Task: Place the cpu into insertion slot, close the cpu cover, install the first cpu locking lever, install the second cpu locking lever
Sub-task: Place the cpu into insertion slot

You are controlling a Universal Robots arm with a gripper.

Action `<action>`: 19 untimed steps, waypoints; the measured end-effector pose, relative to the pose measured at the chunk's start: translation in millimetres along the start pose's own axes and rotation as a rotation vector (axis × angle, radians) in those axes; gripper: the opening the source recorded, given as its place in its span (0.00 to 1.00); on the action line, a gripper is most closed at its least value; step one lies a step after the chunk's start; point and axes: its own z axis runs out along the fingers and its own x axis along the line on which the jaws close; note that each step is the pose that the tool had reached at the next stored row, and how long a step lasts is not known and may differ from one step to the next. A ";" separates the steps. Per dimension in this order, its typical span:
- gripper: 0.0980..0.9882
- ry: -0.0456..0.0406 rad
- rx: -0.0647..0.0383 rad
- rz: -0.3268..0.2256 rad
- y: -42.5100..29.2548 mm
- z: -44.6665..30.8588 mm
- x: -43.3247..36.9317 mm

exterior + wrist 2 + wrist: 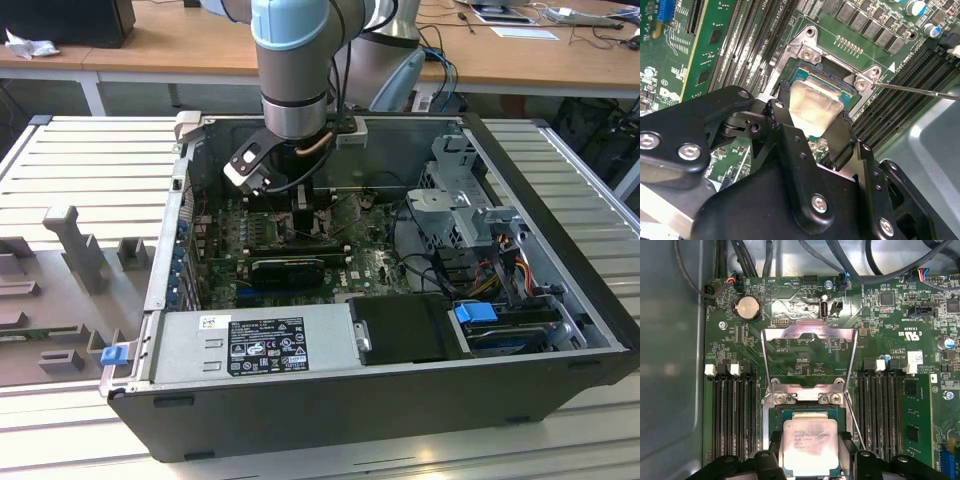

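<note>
The gripper (pixel 814 114) was clamped narrowly on the cpu (pixel 810 442), fingers against two opposite edges, holding it at the insertion slot (pixel 805 413) near the middle of the motherboard (pixel 880 325); seating could not be confirmed. The cpu cover (pixel 810 330) stood hinged open, on the side toward the board edge carrying the cable connectors.

The cpu (pixel 809 442) has a pale, smooth metal face with a soft sheen. The cpu cover (pixel 810 330) is bright, reflective metal. The fingers (pixel 841 137) look matt black, and the circuit board (pixel 722 352) is slightly glossy green.
</note>
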 end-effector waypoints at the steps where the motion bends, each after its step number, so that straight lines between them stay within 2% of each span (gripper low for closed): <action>1: 0.48 -0.0002 0.000 0.002 -0.1 0.3 0.5; 7: 0.48 -0.0002 0.000 0.003 -0.7 4.4 1.0; 13: 0.48 -0.0002 0.000 0.003 -0.7 4.5 1.1; 15: 0.50 -0.0003 0.000 0.003 -0.7 4.5 1.0; 16: 0.57 -0.0003 0.000 0.003 -0.7 4.5 1.0; 19: 0.57 -0.0001 0.000 0.003 -0.4 0.9 1.1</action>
